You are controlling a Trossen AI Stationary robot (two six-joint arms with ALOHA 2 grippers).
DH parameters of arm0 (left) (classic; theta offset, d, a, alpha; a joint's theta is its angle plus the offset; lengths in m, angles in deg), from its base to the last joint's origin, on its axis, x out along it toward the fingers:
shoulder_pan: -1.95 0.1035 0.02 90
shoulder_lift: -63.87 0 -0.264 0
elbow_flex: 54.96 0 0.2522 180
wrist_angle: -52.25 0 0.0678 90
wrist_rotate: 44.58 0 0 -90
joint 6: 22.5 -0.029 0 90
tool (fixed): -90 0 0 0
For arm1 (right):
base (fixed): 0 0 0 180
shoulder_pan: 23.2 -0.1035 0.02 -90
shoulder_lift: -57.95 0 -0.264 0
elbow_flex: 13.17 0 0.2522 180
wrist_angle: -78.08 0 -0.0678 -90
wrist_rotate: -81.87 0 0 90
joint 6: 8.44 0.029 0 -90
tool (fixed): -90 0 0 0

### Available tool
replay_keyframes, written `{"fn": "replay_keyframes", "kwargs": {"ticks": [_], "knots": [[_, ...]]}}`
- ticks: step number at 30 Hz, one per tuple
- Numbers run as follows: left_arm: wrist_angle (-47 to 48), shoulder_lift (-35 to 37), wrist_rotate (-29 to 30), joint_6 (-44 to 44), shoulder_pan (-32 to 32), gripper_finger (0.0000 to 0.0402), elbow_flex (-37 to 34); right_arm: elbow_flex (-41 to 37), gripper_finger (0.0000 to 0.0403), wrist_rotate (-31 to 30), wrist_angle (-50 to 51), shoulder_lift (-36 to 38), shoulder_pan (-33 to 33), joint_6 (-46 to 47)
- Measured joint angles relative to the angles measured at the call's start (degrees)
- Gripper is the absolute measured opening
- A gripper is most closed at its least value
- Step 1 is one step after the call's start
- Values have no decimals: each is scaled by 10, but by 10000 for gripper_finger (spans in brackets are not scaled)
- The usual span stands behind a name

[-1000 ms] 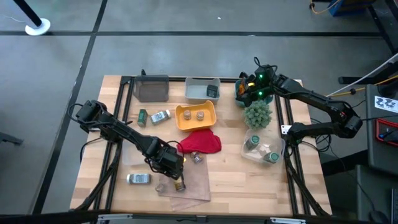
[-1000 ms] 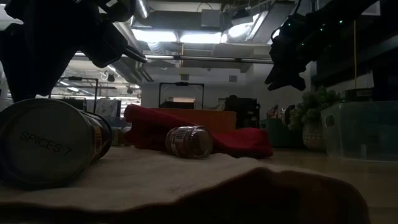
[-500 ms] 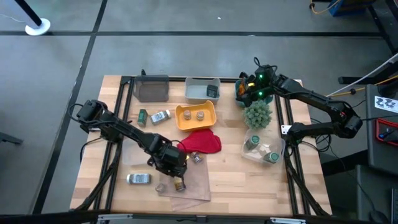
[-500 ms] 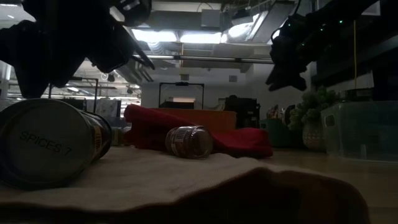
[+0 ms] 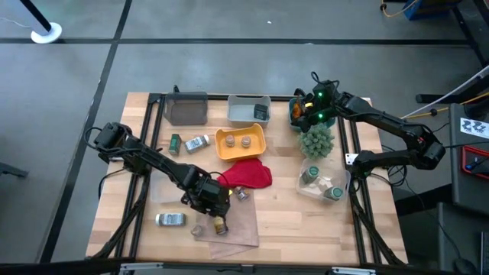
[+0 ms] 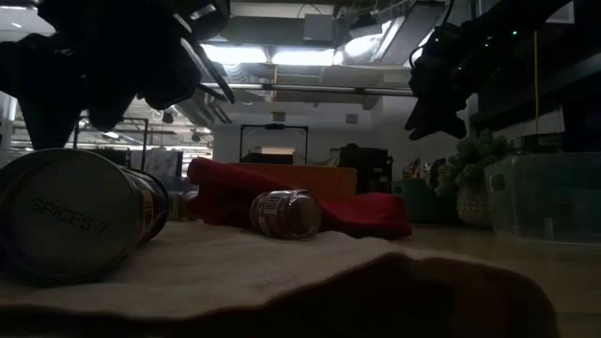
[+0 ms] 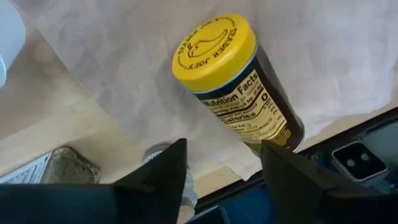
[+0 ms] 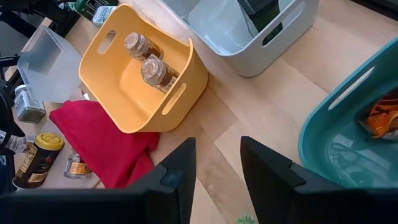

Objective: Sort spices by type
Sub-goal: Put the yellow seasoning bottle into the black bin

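The left gripper [image 5: 218, 216] is opening: its two dark fingers, which a moment ago sat closer together near the yellow-capped brown plastic bottle [image 7: 239, 82], now stand spread, and in the left wrist view the bottle lies free on its side just ahead of the fingertips, touched by neither, on the pale tan sheet of paper [image 7: 323, 37] that covers this near part of the wooden table [image 5: 306, 229]. From above the left arm looks to have moved a little to the right, the bottle [image 5: 220, 224] showing just beyond the claw toward the table's near edge. I read that as opening for a pick, not a release, so the bottle is still unsorted and a grasp comes next. Close beside the claw lie a silver-capped clear glass jar [image 5: 170, 220], on the paper's far side from the bottle, and a small dark-labelled jar [image 6: 286, 213] against the crumpled red cloth [image 5: 248, 174]. The right gripper [image 5: 309, 108] hangs well away over the far right corner, its fingers parted and empty, unchanged over the last second; ahead of it sit the yellow plastic bin [image 8: 146, 78] holding two tan-topped pots [image 8: 149, 59], a pale grey bin [image 8: 249, 28] and the rim of a teal bin [image 8: 348, 118] with orange-brown foil sachets [image 8: 382, 118] inside. Several types already have bins; the bottle's place I cannot tell.
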Motion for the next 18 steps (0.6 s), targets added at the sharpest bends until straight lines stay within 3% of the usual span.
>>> {"fn": "replay_keyframes", "kwargs": {"ticks": [6, 18], "knots": [[0, 0, 24, 76, -4, 229, 0, 0, 127, 0, 0, 0, 0, -1], [-40, -10, 103, 242, -21, 235, 0, 0, 127, 0, 0, 0, 0, -3]]}}
